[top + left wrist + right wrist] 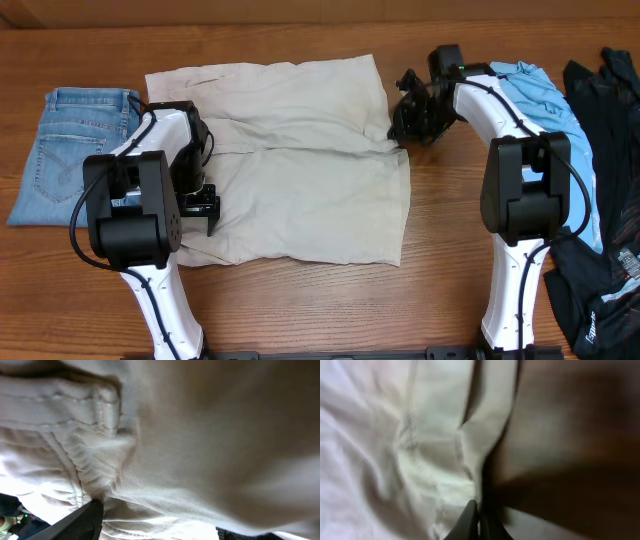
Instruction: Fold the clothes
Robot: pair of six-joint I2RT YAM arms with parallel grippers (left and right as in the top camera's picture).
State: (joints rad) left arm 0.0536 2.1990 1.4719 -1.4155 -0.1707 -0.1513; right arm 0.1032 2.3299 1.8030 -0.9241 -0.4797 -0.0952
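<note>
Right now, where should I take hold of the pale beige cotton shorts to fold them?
Pinch the pale beige cotton shorts at the lower leg's hem corner on the right, coming in from the bare wooden table beside it. The cloth lies flat, and that free edge probably lifts most easily.

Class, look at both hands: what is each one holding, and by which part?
The right hand pinches the shorts at a leg hem edge. The left hand is at the waistband side, but it is partly open and holds nothing.
</note>
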